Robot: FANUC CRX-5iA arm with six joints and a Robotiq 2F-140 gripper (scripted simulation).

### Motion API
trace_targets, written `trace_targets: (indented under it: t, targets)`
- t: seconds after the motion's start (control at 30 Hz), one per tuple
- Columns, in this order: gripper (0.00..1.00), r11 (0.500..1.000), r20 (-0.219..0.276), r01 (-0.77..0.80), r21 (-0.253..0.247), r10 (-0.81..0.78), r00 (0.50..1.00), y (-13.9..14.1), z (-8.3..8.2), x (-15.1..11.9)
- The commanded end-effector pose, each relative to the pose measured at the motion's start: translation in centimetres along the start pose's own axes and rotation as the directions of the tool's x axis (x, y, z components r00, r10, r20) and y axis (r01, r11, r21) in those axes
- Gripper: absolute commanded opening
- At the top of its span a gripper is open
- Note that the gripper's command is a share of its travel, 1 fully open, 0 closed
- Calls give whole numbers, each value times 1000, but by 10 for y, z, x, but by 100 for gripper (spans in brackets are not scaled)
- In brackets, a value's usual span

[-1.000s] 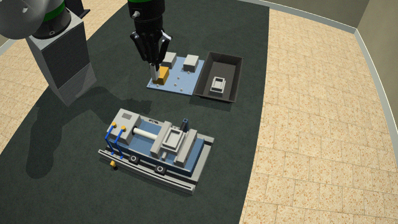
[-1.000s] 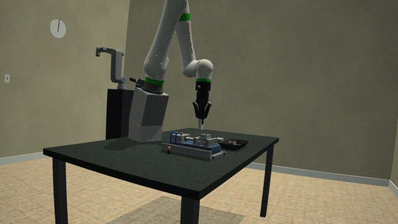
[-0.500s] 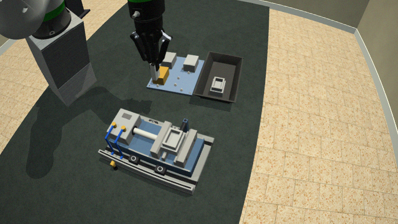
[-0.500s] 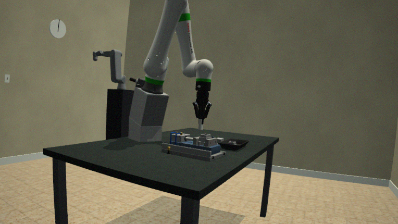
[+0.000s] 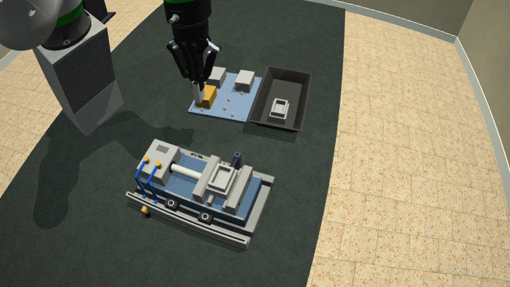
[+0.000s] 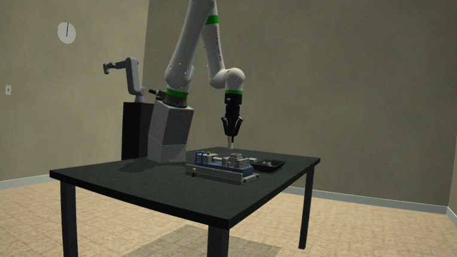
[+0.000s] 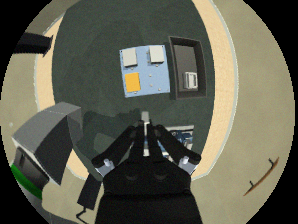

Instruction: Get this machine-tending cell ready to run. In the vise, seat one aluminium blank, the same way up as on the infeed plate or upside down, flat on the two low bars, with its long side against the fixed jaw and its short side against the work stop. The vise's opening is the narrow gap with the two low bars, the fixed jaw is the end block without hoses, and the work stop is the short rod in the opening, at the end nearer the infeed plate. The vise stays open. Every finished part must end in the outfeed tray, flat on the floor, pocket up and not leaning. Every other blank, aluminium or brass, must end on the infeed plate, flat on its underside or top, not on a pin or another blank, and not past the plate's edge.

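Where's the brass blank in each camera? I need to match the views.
Top: brass blank on the infeed plate's near-left corner, beside the shut gripper.
Exterior: not visible, hidden behind the vise.
Wrist: orange block at the plate's lower left.
Shared landmark: the outfeed tray, right of the plate.

Only a line of red lettering ran along the arm's white forearm, too small to read.
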State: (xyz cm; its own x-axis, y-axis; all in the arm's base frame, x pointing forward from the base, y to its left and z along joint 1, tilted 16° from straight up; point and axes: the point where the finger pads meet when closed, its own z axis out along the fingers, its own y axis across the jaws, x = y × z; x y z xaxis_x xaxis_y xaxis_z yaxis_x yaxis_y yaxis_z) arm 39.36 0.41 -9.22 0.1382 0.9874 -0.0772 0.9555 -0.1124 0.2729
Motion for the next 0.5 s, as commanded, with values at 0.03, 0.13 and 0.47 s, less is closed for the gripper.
trace_targets:
  t: [0.03,0.13,0.47]
  targets:
    - [0,1000,0,0,0,0,1000,0,-1,0]
    - [0,1000,0,0,0,0,1000,0,-2,0]
    - [0,1000,0,0,0,0,1000,0,-14,0]
